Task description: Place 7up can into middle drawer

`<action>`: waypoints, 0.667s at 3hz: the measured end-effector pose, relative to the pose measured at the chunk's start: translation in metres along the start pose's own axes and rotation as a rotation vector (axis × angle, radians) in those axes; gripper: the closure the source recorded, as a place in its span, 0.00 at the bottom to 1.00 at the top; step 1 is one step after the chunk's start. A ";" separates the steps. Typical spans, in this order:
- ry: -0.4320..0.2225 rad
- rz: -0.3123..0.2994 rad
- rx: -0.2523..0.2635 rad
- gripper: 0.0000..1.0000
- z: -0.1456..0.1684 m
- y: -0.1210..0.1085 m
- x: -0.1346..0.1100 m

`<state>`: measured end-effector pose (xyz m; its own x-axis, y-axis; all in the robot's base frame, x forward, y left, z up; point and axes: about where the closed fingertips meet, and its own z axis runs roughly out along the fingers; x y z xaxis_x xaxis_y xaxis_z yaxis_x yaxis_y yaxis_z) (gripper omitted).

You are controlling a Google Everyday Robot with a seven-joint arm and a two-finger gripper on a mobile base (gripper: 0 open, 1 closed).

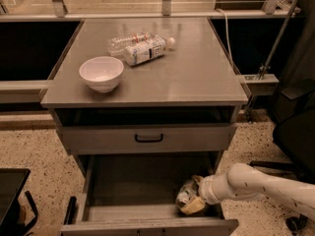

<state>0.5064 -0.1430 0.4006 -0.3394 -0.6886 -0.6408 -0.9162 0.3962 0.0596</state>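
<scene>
The two-finger gripper point(190, 197) is low inside the open drawer, at its right front corner. Its tan fingers point(193, 208) are spread wide around the small silvery 7up can with pale green-and-white print point(183, 195), one above the can and one below it. The can is tipped well off upright. Its shiny metal end faces left and toward the drawer's front, and its long axis runs back and to the right, roughly in line with the wrist. Whether the can touches the drawer floor cannot be told.

Behind the gripper, the smooth white arm point(266, 183) reaches in from the right, crossing over the drawer's right side wall.

The wide grey metal middle drawer point(133, 181) is pulled out toward the camera. Its flat floor is bare to the left of the can, and its front wall runs along the bottom edge of the view.

Directly above it is a shallower grey drawer front with a black loop handle point(149, 138), which is pushed in.

On the flat grey cabinet top point(197, 73) a round white bowl point(102, 73) stands upright near the left front. Two clear plastic bottles with white labels point(141, 46) lie on their sides, touching each other, behind and to the right of the bowl.

The cabinet stands on a speckled terrazzo floor point(34, 146). A black chair point(295, 132) stands at the right.
</scene>
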 end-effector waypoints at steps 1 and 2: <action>0.000 0.000 0.000 0.00 0.000 0.000 0.000; 0.000 0.000 0.000 0.00 0.000 0.000 0.000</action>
